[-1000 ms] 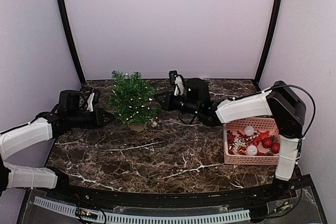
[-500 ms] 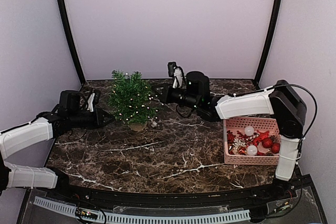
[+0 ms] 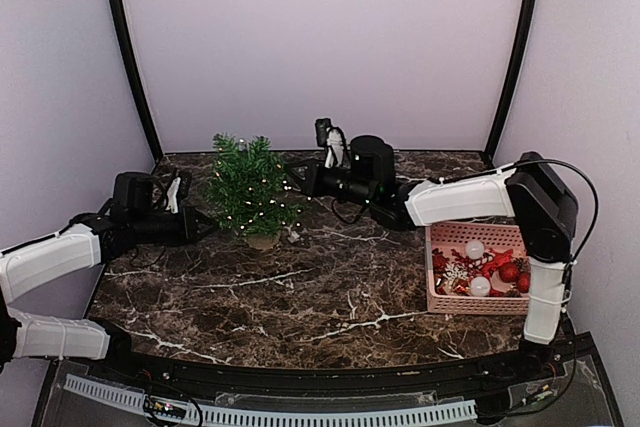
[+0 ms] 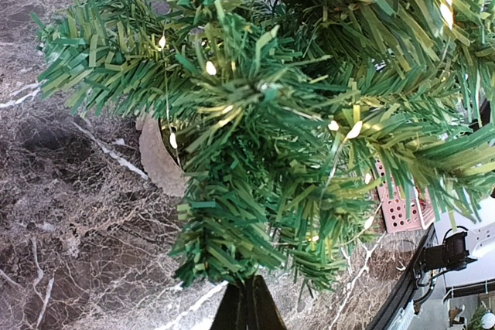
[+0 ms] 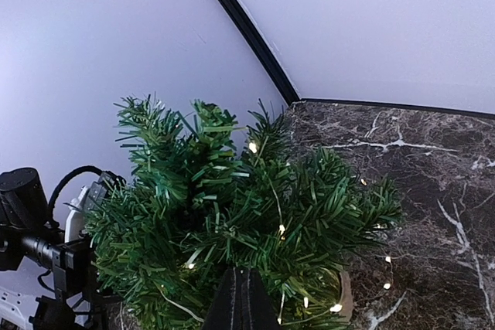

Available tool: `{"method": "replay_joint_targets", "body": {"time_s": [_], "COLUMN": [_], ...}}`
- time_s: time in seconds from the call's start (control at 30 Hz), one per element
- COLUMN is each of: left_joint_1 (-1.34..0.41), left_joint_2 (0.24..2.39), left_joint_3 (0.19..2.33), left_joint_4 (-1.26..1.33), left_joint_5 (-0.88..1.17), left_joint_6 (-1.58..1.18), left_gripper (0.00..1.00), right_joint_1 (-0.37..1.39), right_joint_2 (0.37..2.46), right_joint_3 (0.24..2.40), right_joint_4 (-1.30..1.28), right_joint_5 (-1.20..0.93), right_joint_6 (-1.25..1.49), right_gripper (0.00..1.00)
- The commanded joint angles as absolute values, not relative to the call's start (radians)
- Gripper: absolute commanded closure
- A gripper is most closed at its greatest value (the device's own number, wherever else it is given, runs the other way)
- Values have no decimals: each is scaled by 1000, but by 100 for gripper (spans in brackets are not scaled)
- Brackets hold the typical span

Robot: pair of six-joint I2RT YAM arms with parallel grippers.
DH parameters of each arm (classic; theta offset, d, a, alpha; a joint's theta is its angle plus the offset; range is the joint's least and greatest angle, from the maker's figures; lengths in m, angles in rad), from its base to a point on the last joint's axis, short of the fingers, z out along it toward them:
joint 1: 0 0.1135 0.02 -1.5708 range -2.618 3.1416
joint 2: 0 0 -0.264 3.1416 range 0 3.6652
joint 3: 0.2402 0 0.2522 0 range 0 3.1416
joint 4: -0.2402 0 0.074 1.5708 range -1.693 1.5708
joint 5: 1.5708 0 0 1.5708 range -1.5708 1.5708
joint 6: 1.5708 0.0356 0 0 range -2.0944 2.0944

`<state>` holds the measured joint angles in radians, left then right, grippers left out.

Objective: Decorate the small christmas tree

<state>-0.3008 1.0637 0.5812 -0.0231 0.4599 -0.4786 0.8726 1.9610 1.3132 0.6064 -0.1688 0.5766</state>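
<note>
**Q:** Where's the small christmas tree [image 3: 250, 185]?

**A:** Upright on the dark marble table [image 3: 300, 287], toward the back-left, in a tan pot [image 3: 261, 241]. Bushy green, w/ tiny warm-white lights [image 4: 210, 68] lit among the branches.

**Q:** Left gripper [image 3: 205, 223]?

**A:** Its arm lies low, reaching in from the tree's left side. Jaws are pressed fully together. In the wrist view the tips sit just under a lower branch, touching or nearly so. Nothing shows between them; can't tell if a thin light wire is pinched.

**Q:** And the right gripper [image 3: 297, 175]?

**A:** Comes in from the opp. side, higher up, tips at the tree's upper right branches. Jaws also closed tight, no object visible in them. Its wrist cam looks across the treetop to the left arm beyond.

**Q:** Anything else?

**A:** Pink basket [image 3: 478, 299] by the table's right edge, well apart from the tree. It holds red ornaments [image 3: 510, 272] and two white balls [image 3: 474, 248].
</note>
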Motion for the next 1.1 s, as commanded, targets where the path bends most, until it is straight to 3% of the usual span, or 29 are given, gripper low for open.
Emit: {"method": "replay_joint_targets", "body": {"time_s": [0.0,0.6,0.63,0.7,0.83,1.07], "left_joint_1": [-296,-296,-296,-296,-296,-293], "left_joint_2": [1059,1053,1052,1043,1008,952], "left_joint_3": [571,574,575,575,579,587], "left_joint_4": [-3,-3,-4,-8,-35,-96], "left_joint_5": [458,449,448,442,405,347], "left_joint_6": [-463,-463,-463,-461,-454,-439], "left_gripper": [100,100,98,93,71,55], "right_joint_1": [883,896,896,897,895,890], "right_joint_2": [2004,2050,2039,2017,1962,1852], "right_joint_3": [1376,1465,1458,1444,1410,1300], "right_joint_4": [618,509,510,512,512,542], "right_joint_5": [-190,-230,-227,-217,-192,-134], "right_joint_6": [558,507,504,498,485,473], "right_gripper": [100,100,97,91,77,64]}}
